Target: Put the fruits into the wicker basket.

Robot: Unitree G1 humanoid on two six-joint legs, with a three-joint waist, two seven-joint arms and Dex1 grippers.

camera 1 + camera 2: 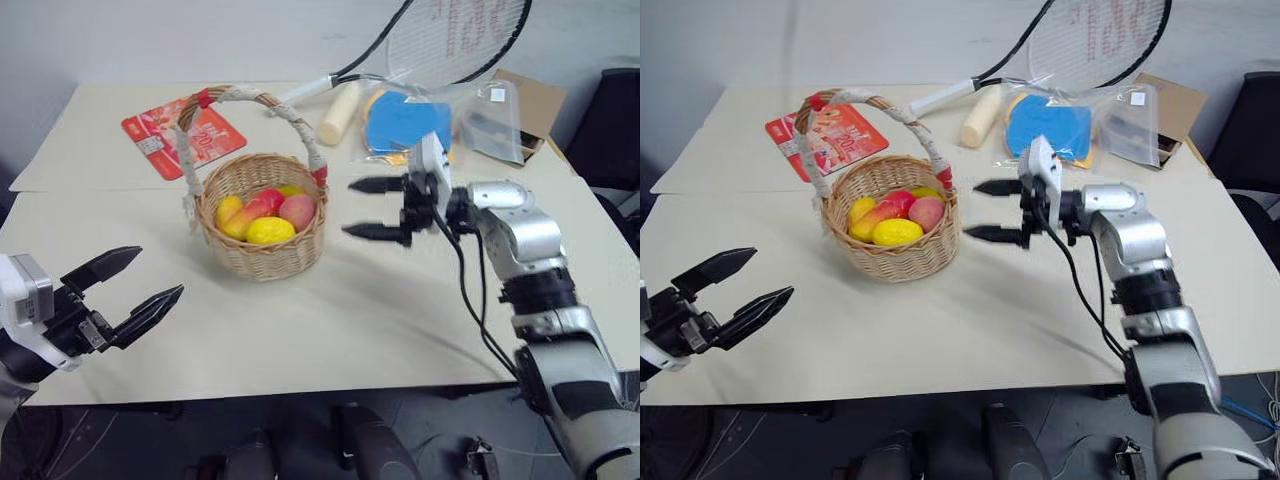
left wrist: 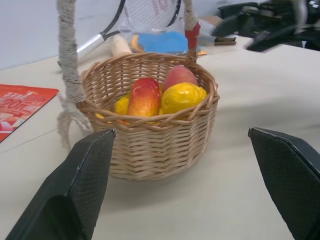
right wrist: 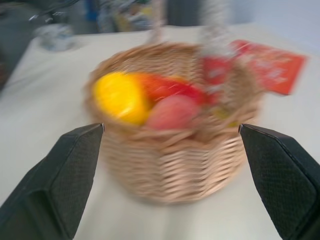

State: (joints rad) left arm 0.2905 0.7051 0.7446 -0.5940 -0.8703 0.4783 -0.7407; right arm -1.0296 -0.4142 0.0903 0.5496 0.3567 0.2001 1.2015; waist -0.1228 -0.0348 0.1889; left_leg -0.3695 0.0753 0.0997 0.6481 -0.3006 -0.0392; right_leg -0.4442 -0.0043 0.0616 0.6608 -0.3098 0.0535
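The wicker basket (image 1: 262, 245) stands mid-table, its taped handle arching over it. Inside lie the fruits: a yellow lemon (image 1: 269, 231), a pink peach (image 1: 297, 211), a red-and-yellow mango (image 1: 250, 214) and a small yellow one (image 1: 229, 209). My right gripper (image 1: 378, 209) hovers just right of the basket, level, pointing left at it, open and empty. My left gripper (image 1: 142, 282) is at the near left of the table, open and empty, facing the basket. The left wrist view looks at the basket (image 2: 155, 145) between its fingers, and the right wrist view does the same with the basket (image 3: 175, 165).
A red packet (image 1: 185, 133) lies behind the basket on the left. Behind it to the right are a cream cylinder (image 1: 340, 113), a racket (image 1: 440, 40), a blue item in a clear bag (image 1: 405, 122) and a cardboard box (image 1: 530, 100). The table's front edge runs close to my left gripper.
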